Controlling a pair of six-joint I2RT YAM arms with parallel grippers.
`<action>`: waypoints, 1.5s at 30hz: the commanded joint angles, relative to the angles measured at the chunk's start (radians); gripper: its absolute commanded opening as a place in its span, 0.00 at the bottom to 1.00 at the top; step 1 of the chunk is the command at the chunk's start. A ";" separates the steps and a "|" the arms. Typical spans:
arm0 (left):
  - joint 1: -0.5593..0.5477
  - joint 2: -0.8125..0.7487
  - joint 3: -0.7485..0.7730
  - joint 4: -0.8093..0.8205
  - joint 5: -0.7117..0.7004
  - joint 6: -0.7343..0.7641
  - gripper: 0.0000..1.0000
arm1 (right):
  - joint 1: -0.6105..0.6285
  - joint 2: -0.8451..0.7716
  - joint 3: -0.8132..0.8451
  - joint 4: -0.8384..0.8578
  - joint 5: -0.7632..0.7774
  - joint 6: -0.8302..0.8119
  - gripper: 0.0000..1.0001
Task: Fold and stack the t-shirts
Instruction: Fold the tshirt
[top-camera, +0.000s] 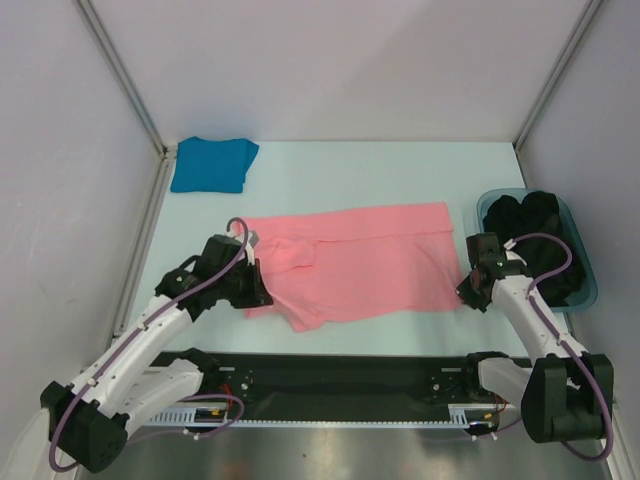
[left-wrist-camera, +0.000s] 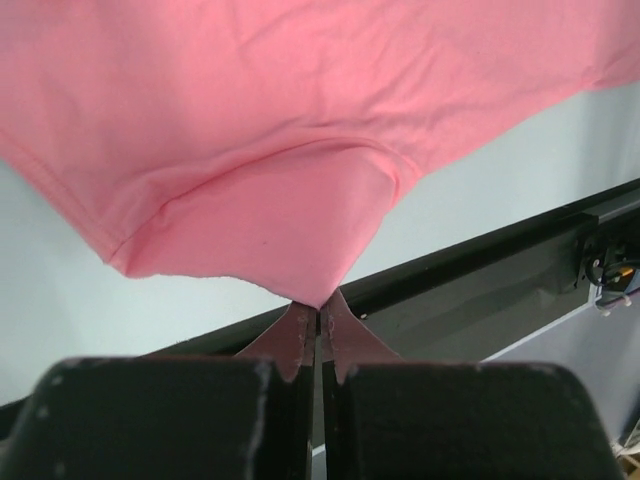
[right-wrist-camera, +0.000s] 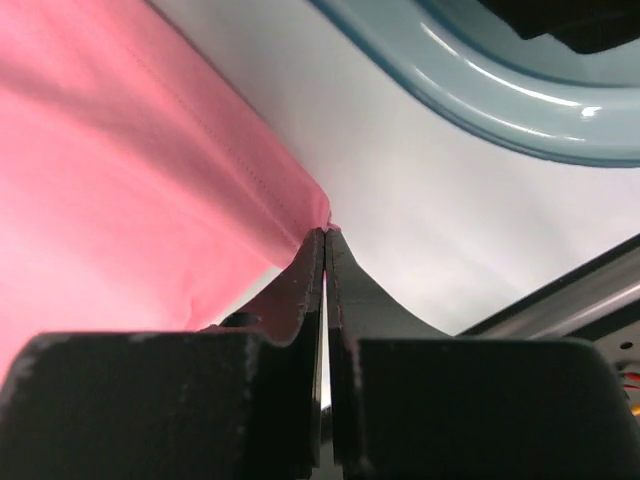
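The salmon pink t-shirt (top-camera: 360, 262) lies spread across the middle of the table, partly folded. My left gripper (top-camera: 262, 290) is shut on its near left corner; the left wrist view shows the pink fabric (left-wrist-camera: 300, 150) pinched at the fingertips (left-wrist-camera: 300, 330) and lifted. My right gripper (top-camera: 466, 292) is shut on the shirt's near right corner, with the pink cloth (right-wrist-camera: 130, 180) nipped at the tips (right-wrist-camera: 312, 250). The teal-blue t-shirt (top-camera: 213, 163) lies folded at the far left corner, away from both grippers.
A translucent teal tub (top-camera: 585, 262) holding dark clothes (top-camera: 535, 235) stands at the right, just beyond my right gripper; its rim (right-wrist-camera: 520, 100) shows in the right wrist view. A black rail (top-camera: 340, 375) runs along the near table edge. Grey walls enclose the table.
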 joint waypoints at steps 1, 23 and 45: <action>0.009 -0.037 0.017 -0.048 -0.047 -0.052 0.00 | 0.002 0.000 0.079 -0.076 -0.030 -0.053 0.00; 0.118 0.372 0.408 0.020 -0.083 0.087 0.00 | -0.099 0.518 0.541 0.038 -0.177 -0.472 0.00; 0.263 0.793 0.735 0.058 -0.063 0.140 0.00 | -0.076 0.861 0.899 -0.007 -0.202 -0.547 0.01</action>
